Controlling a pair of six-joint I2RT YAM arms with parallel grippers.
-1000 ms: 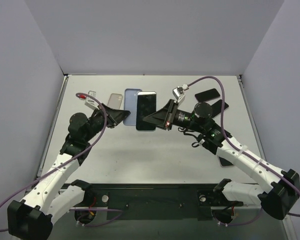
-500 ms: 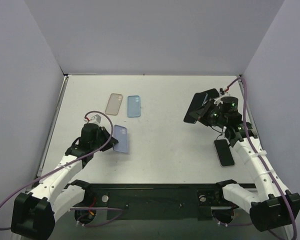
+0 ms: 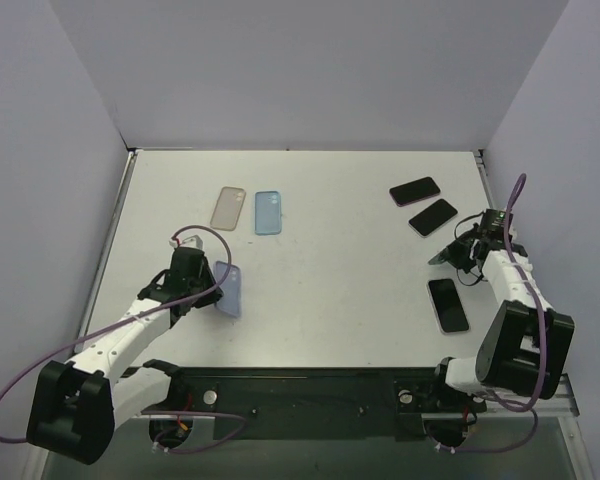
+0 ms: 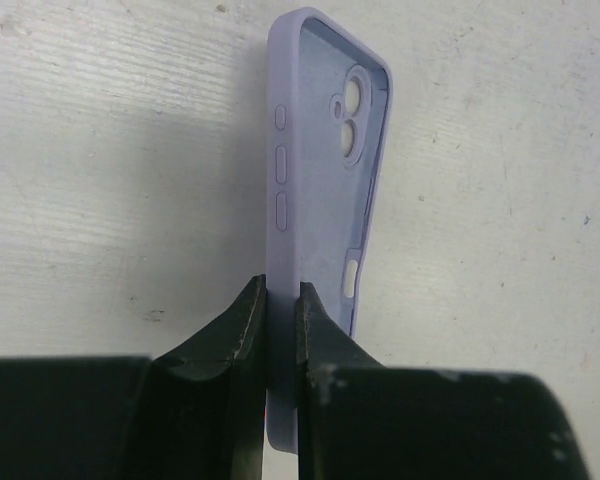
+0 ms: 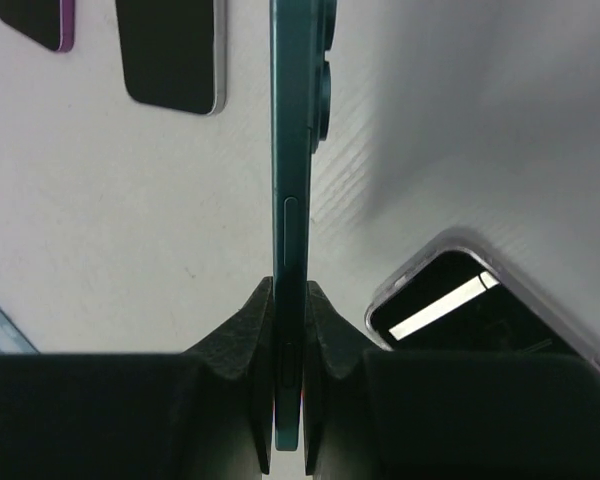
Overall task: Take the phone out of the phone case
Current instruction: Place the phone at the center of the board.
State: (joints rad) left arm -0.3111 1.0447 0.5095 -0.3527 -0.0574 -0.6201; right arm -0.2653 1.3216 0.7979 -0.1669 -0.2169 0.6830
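Observation:
My left gripper point(image 3: 210, 284) is shut on the edge of an empty lilac phone case point(image 3: 229, 290) and holds it on edge just above the table at the near left. In the left wrist view the case point(image 4: 320, 150) stands between the fingers of the gripper point(image 4: 280, 300), with its camera cut-out showing. My right gripper point(image 3: 459, 250) is at the right edge, shut on a dark teal phone point(image 3: 441, 256). In the right wrist view the phone point(image 5: 292, 150) is edge-on between the fingers of the gripper point(image 5: 289, 300), close over the table.
Two black phones point(image 3: 414, 190) point(image 3: 433, 216) lie at the far right, and a third point(image 3: 448, 305) lies just near of my right gripper. A tan case point(image 3: 228, 208) and a blue case point(image 3: 267, 212) lie at the far left of centre. Walls enclose three sides.
A second ago the left gripper held the empty case and the right held the phone, side by side at mid-table. The arms have since parted: the left has drawn back with the case, and the right has swung to the right edge with the phone.

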